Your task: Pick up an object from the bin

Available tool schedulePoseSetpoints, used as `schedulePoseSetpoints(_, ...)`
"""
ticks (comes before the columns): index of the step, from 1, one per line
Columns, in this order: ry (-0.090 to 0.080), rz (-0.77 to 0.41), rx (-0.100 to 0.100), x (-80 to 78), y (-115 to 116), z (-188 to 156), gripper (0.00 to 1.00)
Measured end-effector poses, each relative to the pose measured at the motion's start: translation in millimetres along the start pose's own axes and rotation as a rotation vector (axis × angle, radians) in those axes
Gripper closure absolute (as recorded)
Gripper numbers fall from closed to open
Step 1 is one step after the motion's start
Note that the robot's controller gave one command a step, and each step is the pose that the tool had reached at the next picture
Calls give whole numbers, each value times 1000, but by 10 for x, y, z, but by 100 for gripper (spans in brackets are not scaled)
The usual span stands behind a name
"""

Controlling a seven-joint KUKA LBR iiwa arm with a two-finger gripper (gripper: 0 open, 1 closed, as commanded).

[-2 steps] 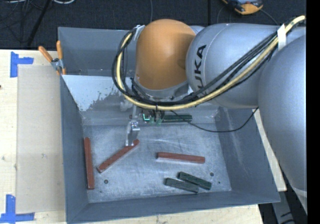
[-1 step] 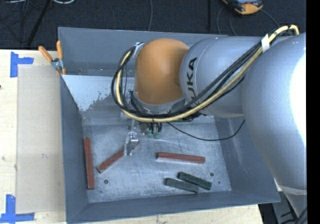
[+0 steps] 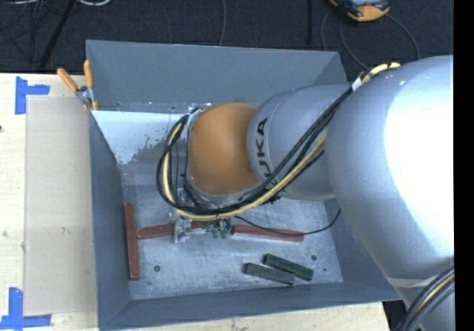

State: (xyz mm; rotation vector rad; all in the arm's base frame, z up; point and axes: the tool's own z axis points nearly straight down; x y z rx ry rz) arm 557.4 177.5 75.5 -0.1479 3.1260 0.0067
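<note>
The tool (image 3: 198, 231) is low over the floor of the grey metal bin (image 3: 215, 74), a little toward 9 o'clock of the floor's middle and tucked beneath the wrist's orange cover (image 3: 218, 148). From this angle the cover and the looped yellow and black cables (image 3: 166, 174) hide most of it. Whether it is spread or pressed together cannot be told, nor whether it pinches anything.

It sits directly on the line of a long, thin reddish-brown stick (image 3: 266, 232). This stick lies flat on the floor and runs from the tool's 9 o'clock to its 3 o'clock, with its middle stretch covered by the tool. Contact between the two cannot be made out.

Out toward 8 o'clock a second reddish-brown stick (image 3: 132, 244) lies flat along the 12-to-6 line. Its upper part is just beside the first stick's 9 o'clock end, so the two make a rough T.

At the tool's 4 o'clock, well apart from it, a pair of dark green bars (image 3: 288, 266) lies side by side, slightly staggered, near the bin's 6 o'clock wall.

The silver arm (image 3: 385, 174) comes in from 3 o'clock and covers that side of the bin.
</note>
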Motion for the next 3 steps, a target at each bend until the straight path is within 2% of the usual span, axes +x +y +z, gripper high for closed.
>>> schedulePoseSetpoints(1, 0, 0, 0, 0, 0, 0, 100)
schedulePoseSetpoints(2, 14, -46, 5, 228, 42, -74, 100)
schedulePoseSetpoints(3, 12, -2, 3, 295, -120, -1395, 100)
